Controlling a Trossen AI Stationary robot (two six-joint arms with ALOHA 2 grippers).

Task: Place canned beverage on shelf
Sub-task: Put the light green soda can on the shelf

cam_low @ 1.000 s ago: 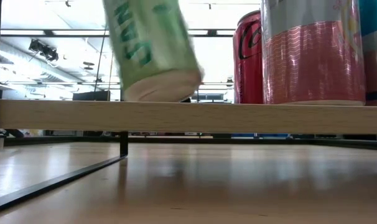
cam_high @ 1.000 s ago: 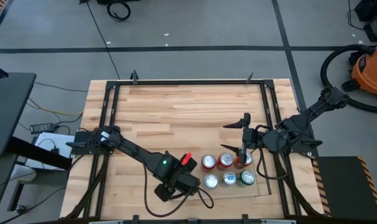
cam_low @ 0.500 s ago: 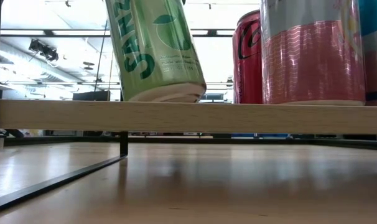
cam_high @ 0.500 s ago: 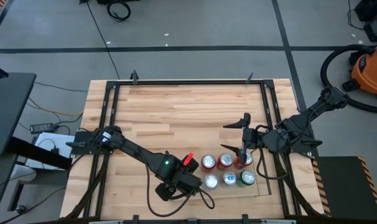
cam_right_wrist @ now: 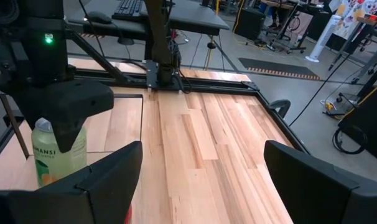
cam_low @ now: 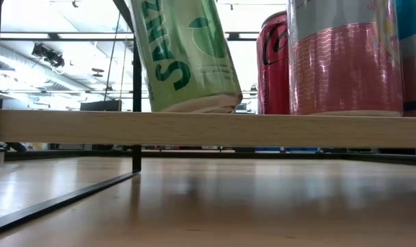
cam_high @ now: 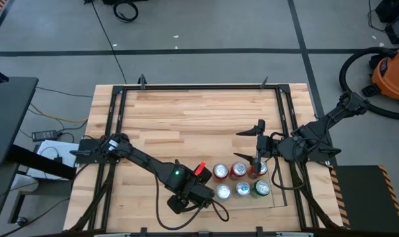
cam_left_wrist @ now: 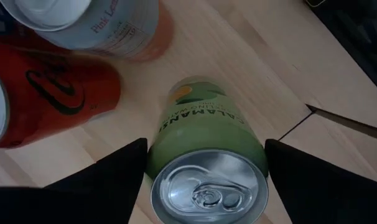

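A light green can (cam_left_wrist: 204,127) stands tilted at the left end of the shelf (cam_low: 208,128), a light-wood board on thin dark rods near the table's front edge (cam_high: 279,199). My left gripper (cam_high: 189,193) is shut on the can and hides it in the high view. The can also shows in the low view (cam_low: 187,55) and the right wrist view (cam_right_wrist: 50,155). Several other cans (cam_high: 239,181) stand upright on the shelf in two rows. My right gripper (cam_high: 252,141) is open and empty, above the table just behind the back row. My left gripper pinches the green can's side wall just below its top rim (cam_left_wrist: 155,155) between its two fingers (cam_left_wrist: 117,174), one on each side. The fingers come from above, slanting down. The can is tilted, top toward the table's left, its base (cam_low: 198,108) at the shelf board.
A red can (cam_low: 273,65) and a pink-and-silver can (cam_low: 342,58) stand close to the right of the green can. A black metal frame (cam_high: 199,87) runs round the tabletop. Bare wood (cam_high: 186,118) lies behind the shelf.
My left gripper has carried the green can toward the table's right, closer to the red can, and down. The can's base has come from just above the shelf board to the board's top. The can stays tilted.
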